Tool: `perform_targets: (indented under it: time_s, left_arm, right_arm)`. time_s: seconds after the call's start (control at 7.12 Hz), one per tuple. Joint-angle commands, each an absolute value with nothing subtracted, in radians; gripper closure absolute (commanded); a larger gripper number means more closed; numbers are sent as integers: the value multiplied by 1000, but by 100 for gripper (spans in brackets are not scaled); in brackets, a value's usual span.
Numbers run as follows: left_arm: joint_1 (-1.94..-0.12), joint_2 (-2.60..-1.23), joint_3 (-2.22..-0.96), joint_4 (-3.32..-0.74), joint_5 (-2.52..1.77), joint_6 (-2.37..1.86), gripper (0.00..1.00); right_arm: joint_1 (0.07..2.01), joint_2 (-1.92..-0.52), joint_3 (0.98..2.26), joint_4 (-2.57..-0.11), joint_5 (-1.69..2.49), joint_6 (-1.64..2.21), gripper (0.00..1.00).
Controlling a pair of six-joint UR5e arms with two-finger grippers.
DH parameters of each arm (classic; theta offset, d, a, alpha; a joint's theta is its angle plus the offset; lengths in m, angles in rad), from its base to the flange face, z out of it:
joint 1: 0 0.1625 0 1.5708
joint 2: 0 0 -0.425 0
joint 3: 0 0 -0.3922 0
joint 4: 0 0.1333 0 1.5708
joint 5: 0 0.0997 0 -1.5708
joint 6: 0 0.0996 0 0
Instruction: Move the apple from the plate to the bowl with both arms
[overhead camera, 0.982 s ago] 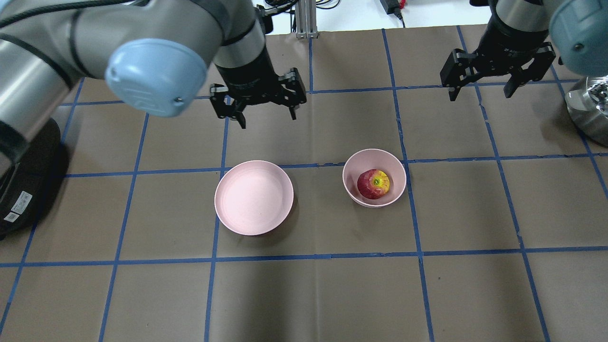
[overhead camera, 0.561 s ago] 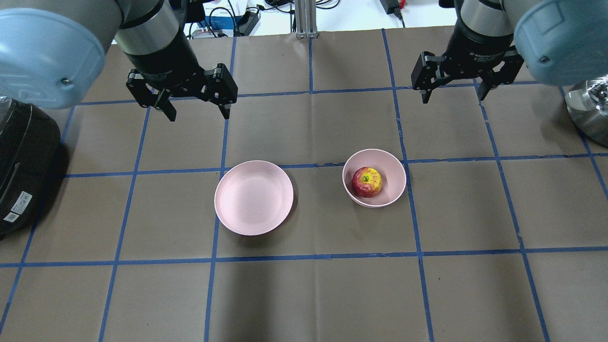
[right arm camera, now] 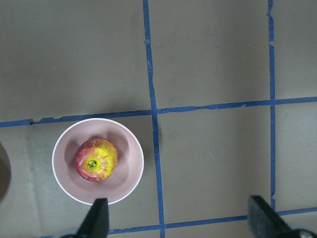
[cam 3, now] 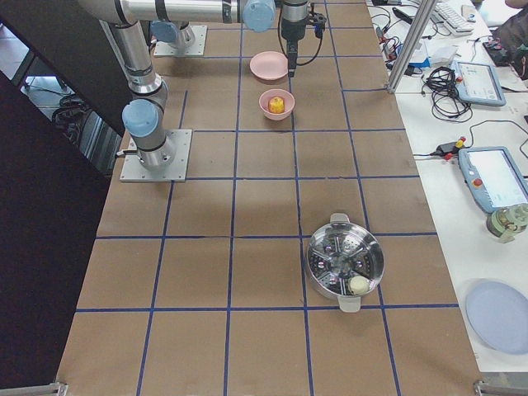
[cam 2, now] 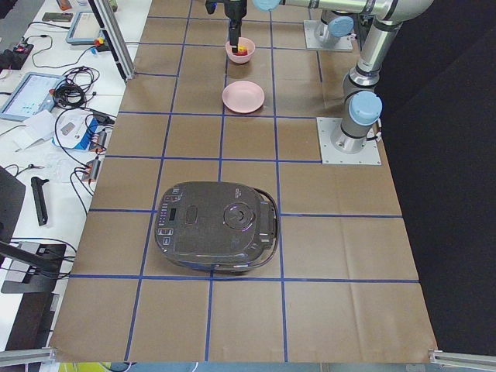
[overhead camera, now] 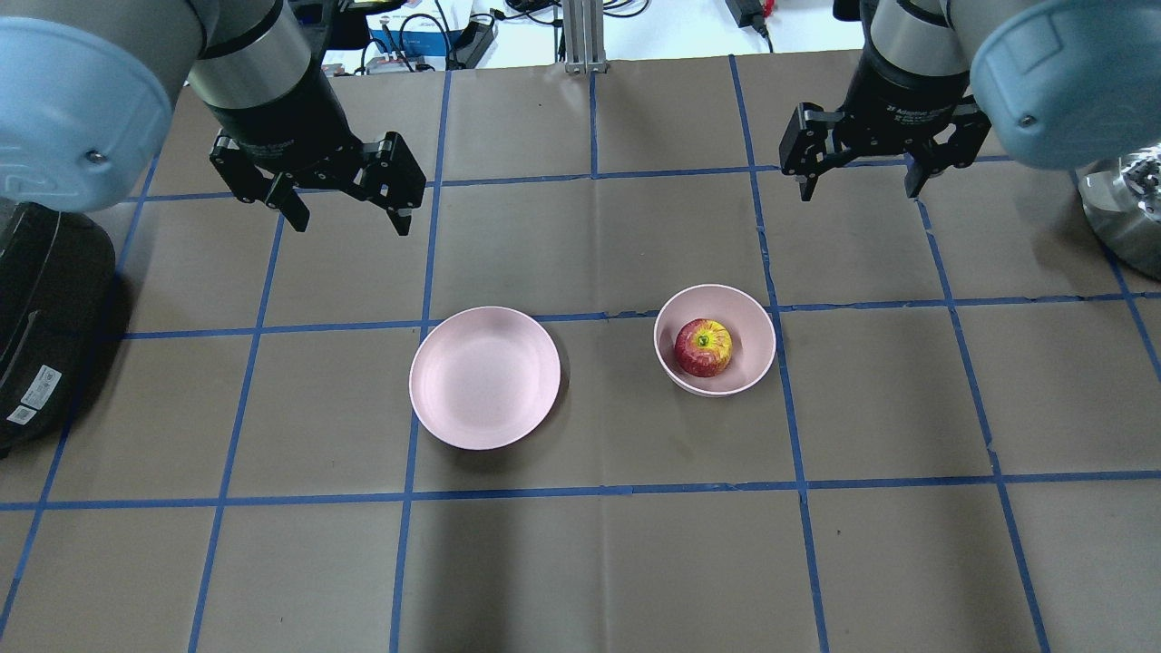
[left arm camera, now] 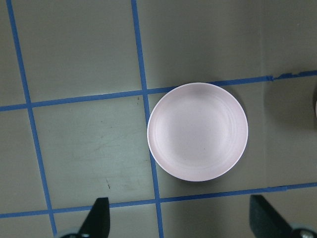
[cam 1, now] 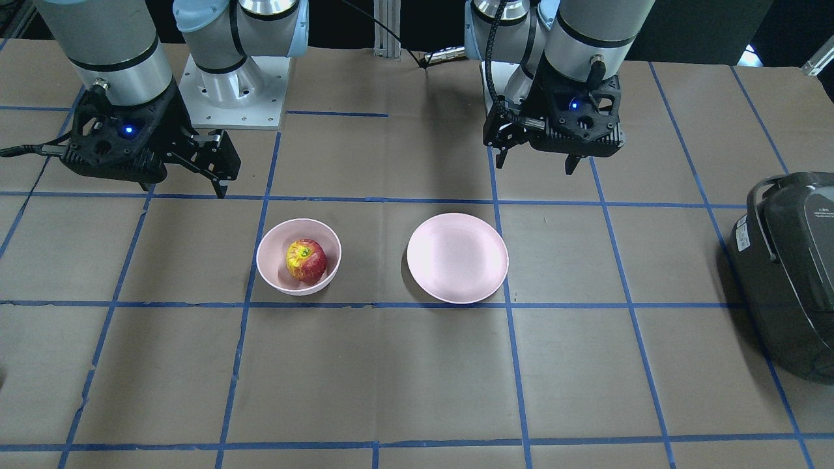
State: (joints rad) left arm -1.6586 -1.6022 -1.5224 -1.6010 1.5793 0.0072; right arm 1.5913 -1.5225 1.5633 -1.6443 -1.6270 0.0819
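The red apple [overhead camera: 703, 347] with its yellow top lies in the deep pink bowl [overhead camera: 753, 340], right of centre; both also show in the front view, the apple [cam 1: 305, 260] and the bowl [cam 1: 270, 260]. The flat pink plate [overhead camera: 485, 376] lies empty to the bowl's left. My left gripper [overhead camera: 349, 222] is open and empty, high over the table beyond the plate's left side; its wrist view looks down on the plate [left arm camera: 198, 131]. My right gripper [overhead camera: 857, 192] is open and empty, high beyond the bowl's right side; its wrist view shows the apple [right arm camera: 96, 159] in the bowl [right arm camera: 126, 163].
A black rice cooker [overhead camera: 36, 336] stands at the table's left edge. A steel pot [overhead camera: 1125, 209] stands at the right edge. The arms' base plates [cam 1: 231, 85] sit on the robot's side of the table. Blue tape lines grid the brown surface.
My left gripper has swung left from above the plate's far side, staying open. My right gripper has shifted a little left, still open. The apple has rocked slightly inside the bowl.
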Motion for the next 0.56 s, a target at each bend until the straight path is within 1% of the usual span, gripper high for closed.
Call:
perform_targets:
  time_s: [0.0,0.42]
  left_arm:
    - [-1658,-1592,-1525,-1600,1586,9,0]
    - [-1658,-1589,-1523,-1606,1591,8,0]
  right_arm:
    - [1591,-1523,1565,-1643,-1589,80,0]
    - [1592,-1523,1560,-1638,-1556,84,0]
